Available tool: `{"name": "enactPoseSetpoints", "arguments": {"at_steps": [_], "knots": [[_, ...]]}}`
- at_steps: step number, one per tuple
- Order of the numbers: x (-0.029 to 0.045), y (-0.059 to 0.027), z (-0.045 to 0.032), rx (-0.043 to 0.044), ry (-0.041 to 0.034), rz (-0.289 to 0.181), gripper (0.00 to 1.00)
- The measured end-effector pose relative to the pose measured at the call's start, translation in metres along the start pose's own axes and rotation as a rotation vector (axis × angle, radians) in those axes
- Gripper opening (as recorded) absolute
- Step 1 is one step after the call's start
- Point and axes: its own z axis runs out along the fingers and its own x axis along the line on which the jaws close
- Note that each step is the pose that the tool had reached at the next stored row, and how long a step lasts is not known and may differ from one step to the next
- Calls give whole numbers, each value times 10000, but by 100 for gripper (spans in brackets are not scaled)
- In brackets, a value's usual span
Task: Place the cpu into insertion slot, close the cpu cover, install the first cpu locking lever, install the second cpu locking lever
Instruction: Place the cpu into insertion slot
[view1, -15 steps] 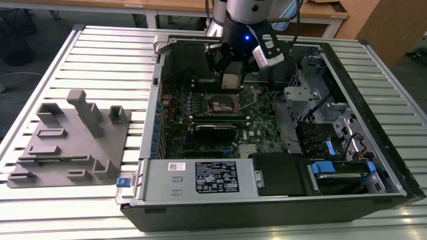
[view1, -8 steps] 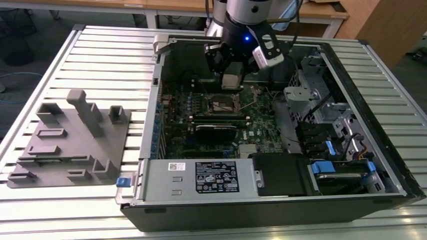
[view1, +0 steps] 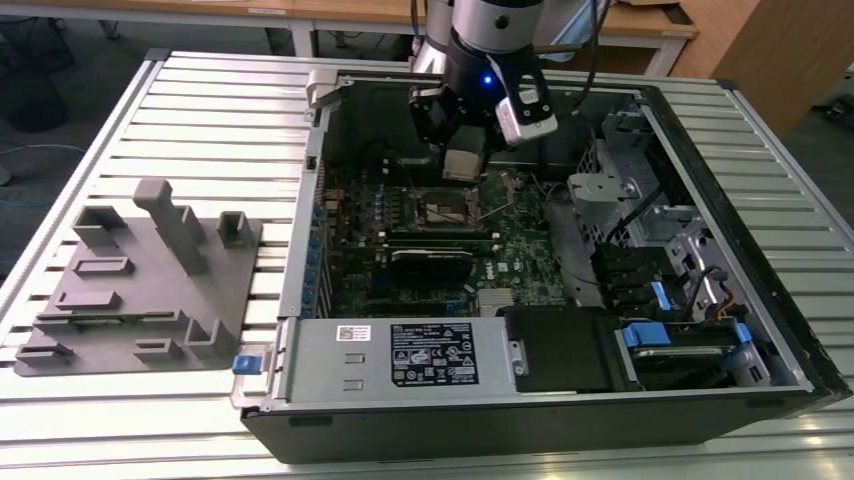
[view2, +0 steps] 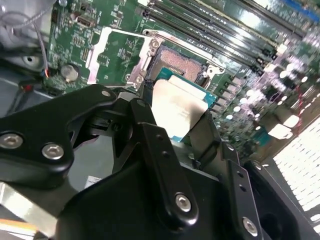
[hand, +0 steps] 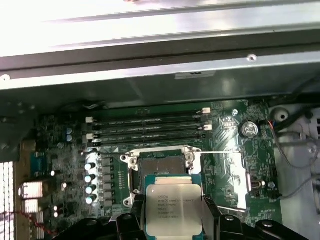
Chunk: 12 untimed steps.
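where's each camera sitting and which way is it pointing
Exterior view: off the arm, looking down into the open computer case on the slatted table; shows the arm and end effector near the insertion slot.
First wrist view: on the wrist, facing the board past the fingertips gripping the cpu.
Second wrist view: on the wrist, angled across the black fingers toward the open cpu cover.
Shared: both wrist views show the cpu held near the empty insertion slot.

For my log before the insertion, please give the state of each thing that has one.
Silver-grey square cpu: held up, not seated.
Dark square insertion slot: empty, uncovered.
Silvery metal frame cpu cover: swung open.
Black gripper: shut on the cpu.
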Motion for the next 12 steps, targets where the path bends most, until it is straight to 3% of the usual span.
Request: {"name": "enactPoseSetpoints", "arguments": {"at_steps": [9, 12], "knots": [[-1, -4, 34, -12, -155, 1598, 54], [0, -3, 35, -16, -160, 1642, 54]]}}
